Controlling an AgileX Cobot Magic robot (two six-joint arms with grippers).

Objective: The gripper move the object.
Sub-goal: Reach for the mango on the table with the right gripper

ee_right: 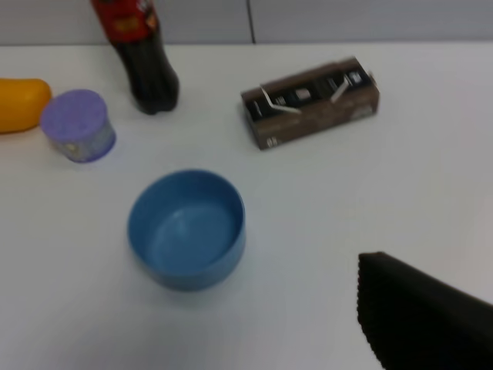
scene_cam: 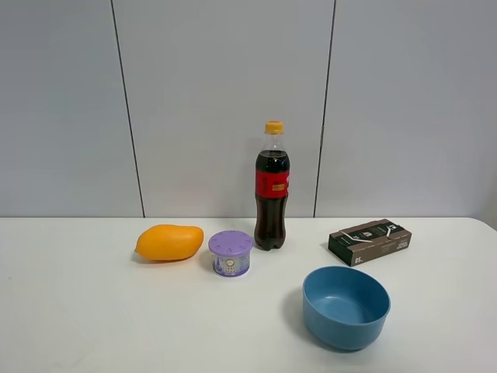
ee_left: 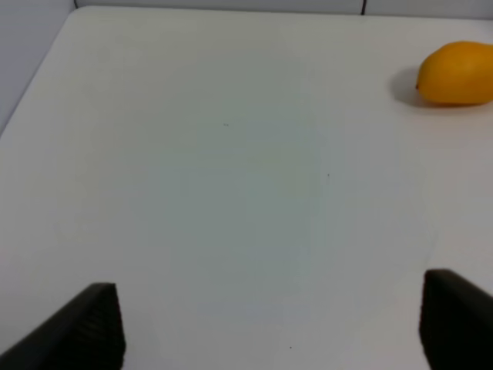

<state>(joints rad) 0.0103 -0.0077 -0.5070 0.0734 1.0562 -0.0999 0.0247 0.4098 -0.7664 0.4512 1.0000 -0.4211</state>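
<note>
The yellow-orange mango (scene_cam: 169, 242) lies on its side on the white table (scene_cam: 93, 318), left of the purple-lidded tub (scene_cam: 231, 252). It also shows in the left wrist view (ee_left: 457, 73) and at the edge of the right wrist view (ee_right: 21, 103). Neither gripper appears in the exterior high view. My left gripper (ee_left: 267, 282) is open and empty over bare table, well short of the mango. Of my right gripper only one black finger (ee_right: 420, 316) shows, near the blue bowl (ee_right: 187, 229) and holding nothing that I can see.
A cola bottle (scene_cam: 272, 189) stands upright behind the tub. A dark carton (scene_cam: 370, 241) lies at the back right. The blue bowl (scene_cam: 345, 307) sits at the front right. A grey panelled wall (scene_cam: 225, 93) backs the table.
</note>
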